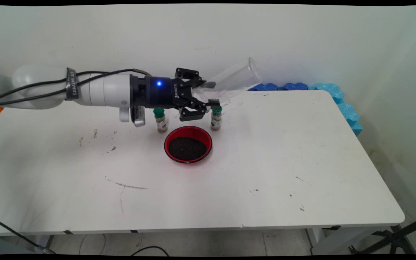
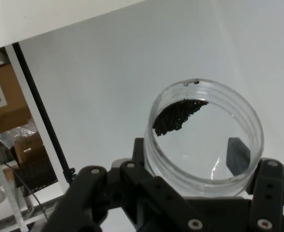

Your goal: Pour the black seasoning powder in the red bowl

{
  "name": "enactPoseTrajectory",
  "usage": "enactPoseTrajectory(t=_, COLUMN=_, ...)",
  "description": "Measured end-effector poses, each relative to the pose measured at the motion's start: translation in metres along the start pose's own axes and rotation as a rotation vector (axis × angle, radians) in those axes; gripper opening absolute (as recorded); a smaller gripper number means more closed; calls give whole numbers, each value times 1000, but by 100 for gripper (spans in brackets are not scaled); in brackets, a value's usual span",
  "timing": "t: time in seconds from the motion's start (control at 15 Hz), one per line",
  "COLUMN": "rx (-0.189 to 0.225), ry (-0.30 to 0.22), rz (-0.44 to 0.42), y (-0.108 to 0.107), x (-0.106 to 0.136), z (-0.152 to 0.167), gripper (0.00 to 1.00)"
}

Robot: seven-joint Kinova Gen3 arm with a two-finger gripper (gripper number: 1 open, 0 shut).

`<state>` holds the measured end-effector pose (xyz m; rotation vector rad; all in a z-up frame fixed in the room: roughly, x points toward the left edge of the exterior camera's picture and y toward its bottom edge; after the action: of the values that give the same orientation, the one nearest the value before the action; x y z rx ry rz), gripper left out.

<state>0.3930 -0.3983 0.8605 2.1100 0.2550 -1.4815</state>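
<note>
tool (image 1: 208, 94) clamped on clear plastic jar (image 1: 231, 81), held tipped on its side above bench (image 1: 265, 162); dark grains (image 2: 177, 116) cling inside jar; red bowl (image 1: 188, 144) w/ dark grains below tool, btwn two green-capped spice bottles (image 1: 161, 120).

A: How is the arm posed?
B: It reaches in level from the left, black cables strung along it, wrist horizontal above the table.
A: And the gripper (image 1: 209, 94)?
B: Pointing right, its two fingers clamped on a load.
</note>
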Motion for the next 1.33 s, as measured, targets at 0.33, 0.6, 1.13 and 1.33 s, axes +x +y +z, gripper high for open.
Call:
enactPoseTrajectory(t=0.33, rx=19, ry=9, rz=73, y=3, x=-2, z=-7, gripper=0)
enactPoseTrajectory(t=0.6, rx=50, ry=16, rz=191, y=8, x=-7, z=-16, gripper=0)
enactPoseTrajectory(t=1.13, rx=137, ry=13, rz=536, y=18, x=-20, z=-32, gripper=0)
enactPoseTrajectory(t=1.33, rx=184, ry=8, rz=703, y=21, x=-23, z=-37, gripper=0)
